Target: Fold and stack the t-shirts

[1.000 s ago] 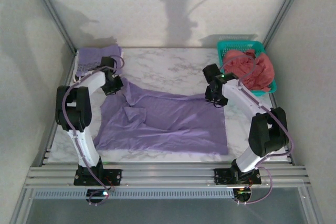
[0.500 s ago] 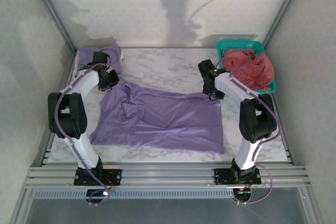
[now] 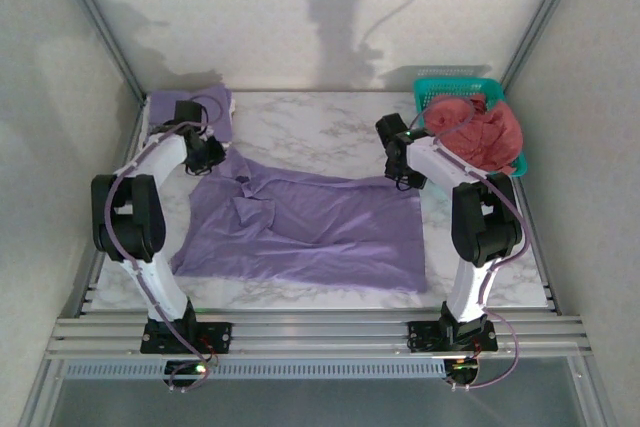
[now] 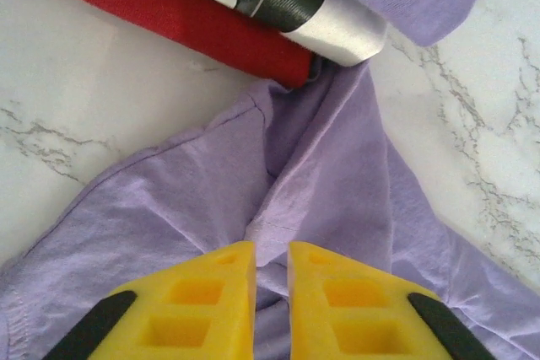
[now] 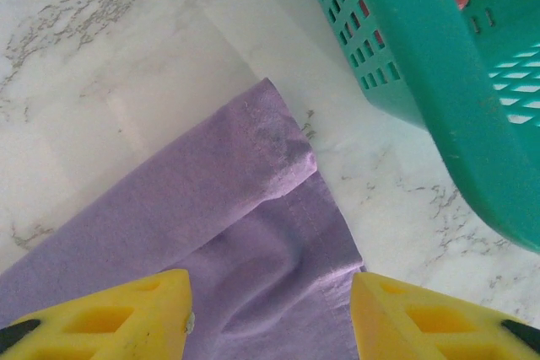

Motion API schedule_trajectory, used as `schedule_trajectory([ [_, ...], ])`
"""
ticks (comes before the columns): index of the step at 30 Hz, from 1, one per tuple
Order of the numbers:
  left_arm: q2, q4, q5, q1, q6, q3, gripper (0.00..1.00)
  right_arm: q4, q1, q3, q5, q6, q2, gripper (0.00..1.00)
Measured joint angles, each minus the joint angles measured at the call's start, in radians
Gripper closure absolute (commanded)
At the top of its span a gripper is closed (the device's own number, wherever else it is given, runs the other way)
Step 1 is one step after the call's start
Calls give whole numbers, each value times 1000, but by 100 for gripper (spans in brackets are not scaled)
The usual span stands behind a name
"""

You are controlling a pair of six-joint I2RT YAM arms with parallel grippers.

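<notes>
Lavender t-shirt (image 3: 310, 232) on marble table (image 3: 320, 127), left fingers (image 4: 202, 292) narrowly apart over its fold, right fingers (image 5: 110, 318) wide apart.

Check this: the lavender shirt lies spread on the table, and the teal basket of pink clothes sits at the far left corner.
Wrong corner. The top view shows the teal basket of pink clothes at the far right corner. The lavender shirt does lie spread on the table.

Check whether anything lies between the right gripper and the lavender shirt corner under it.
Nothing visible does. The right gripper has its open fingers straddling the corner of the lavender t-shirt, with bare marble table around it. The teal basket stands off to one side, apart from the cloth.
</notes>
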Motion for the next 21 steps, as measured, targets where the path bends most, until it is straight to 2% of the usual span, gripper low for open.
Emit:
schedule_trajectory([
  [4,7,15,0,0,0,-23,79,1,-6,0,-10,0,0,46],
  [12,31,35,13,-3,-8,-45,100,4,-14,0,-18,-1,0,46],
  [21,18,40,15,-3,-8,-43,100,8,-24,0,-14,14,0,48],
])
